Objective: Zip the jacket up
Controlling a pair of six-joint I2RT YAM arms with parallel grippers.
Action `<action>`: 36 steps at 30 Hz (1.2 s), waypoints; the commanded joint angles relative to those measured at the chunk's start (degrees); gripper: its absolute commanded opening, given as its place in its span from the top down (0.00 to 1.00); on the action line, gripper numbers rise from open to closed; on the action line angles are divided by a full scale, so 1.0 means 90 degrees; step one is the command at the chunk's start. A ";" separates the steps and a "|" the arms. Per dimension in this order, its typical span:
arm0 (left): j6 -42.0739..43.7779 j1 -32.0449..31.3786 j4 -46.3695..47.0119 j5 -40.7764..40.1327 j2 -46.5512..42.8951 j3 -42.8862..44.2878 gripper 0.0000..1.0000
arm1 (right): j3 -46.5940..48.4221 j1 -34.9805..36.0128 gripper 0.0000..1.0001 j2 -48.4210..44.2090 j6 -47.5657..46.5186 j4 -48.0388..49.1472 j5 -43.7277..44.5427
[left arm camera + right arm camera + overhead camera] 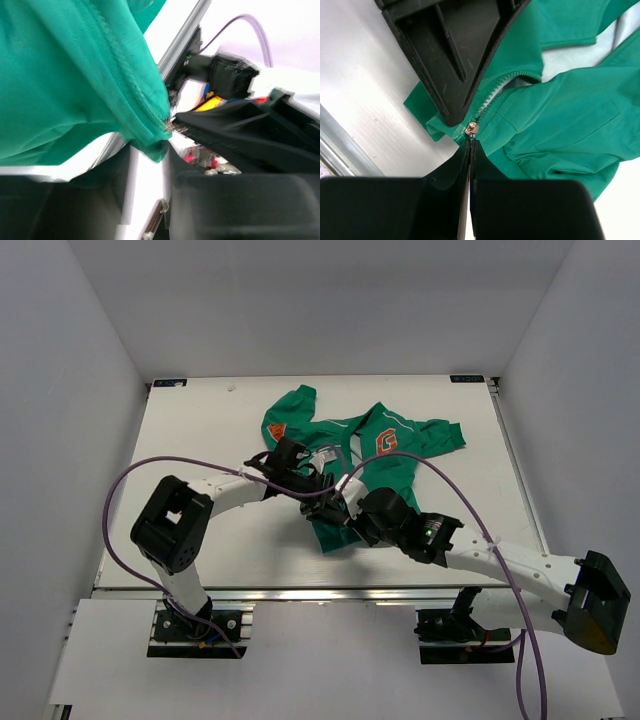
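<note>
The green jacket (420, 435) lies spread on the white table (200, 540), its orange "G" badge (385, 443) facing up. Both grippers meet at its lower hem. My right gripper (471, 144) is shut, and the brass zipper slider (471, 129) sits right at its tips, with the pull hidden between the pads. Above the slider the zipper (495, 92) gapes, showing pale lining. My left gripper (147, 167) stands open, with the green hem (155, 147) hanging just above the gap. One left finger (450, 65) points at the hem beside the slider.
Purple cables (130, 490) loop over both arms and across the jacket. A metal rail (300, 592) runs along the table's near edge. White walls close in the table on the left, right and back.
</note>
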 commanded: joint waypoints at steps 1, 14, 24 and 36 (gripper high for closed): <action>0.0979 -0.0014 -0.1066 -0.0285 -0.0345 0.0445 0.47 | 0.0111 -0.0052 1.00 -0.0110 -0.0180 0.0228 0.0015; 0.1881 0.0181 -0.2144 -0.4103 -0.1955 0.0994 0.02 | 0.0326 -0.0530 1.00 -0.0217 -0.0062 -0.0056 -0.0541; 0.3693 0.0074 -0.0072 -0.3080 -0.3257 -0.0131 0.02 | 0.1126 -0.1614 1.00 -0.0053 0.0152 -0.0436 -0.2670; 0.6050 -0.1352 -0.0618 -0.3938 -0.2836 0.0426 0.02 | 0.2474 -0.2405 1.00 0.0768 0.0387 -0.1715 -0.3696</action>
